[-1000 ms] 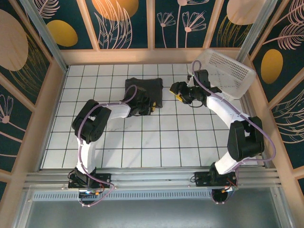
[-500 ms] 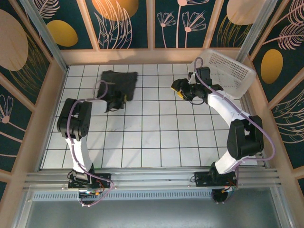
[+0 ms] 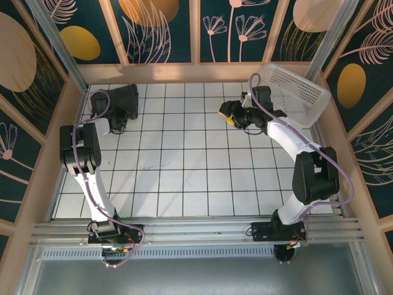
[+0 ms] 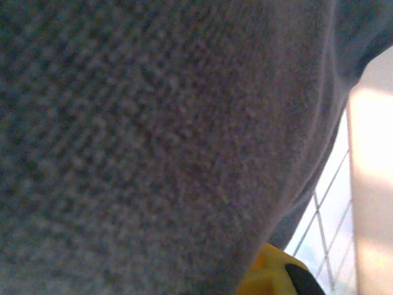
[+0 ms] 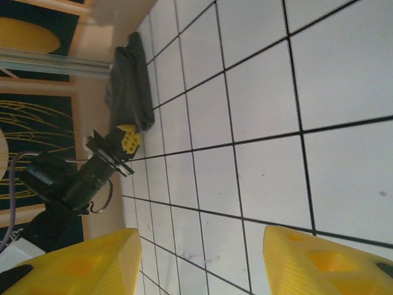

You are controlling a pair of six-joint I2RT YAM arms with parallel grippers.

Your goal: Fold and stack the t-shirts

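Note:
A folded dark charcoal t-shirt lies in the far left corner of the tiled table, against the wooden wall. My left gripper sits at its near edge, shut on the fabric. In the left wrist view the grey cloth presses right up to the lens, and one yellow finger pokes out beneath it. The right wrist view shows the same t-shirt with the left gripper at its edge. My right gripper hovers at the back right, open, with bare tiles between its yellow fingers.
A white perforated basket stands tilted in the far right corner, just behind the right arm. Wooden walls close in the table on three sides. White tiles stretch across the middle and front.
The left gripper has dragged the folded t-shirt from the back middle leftward into the far left corner. The right gripper has stayed nearly in place.

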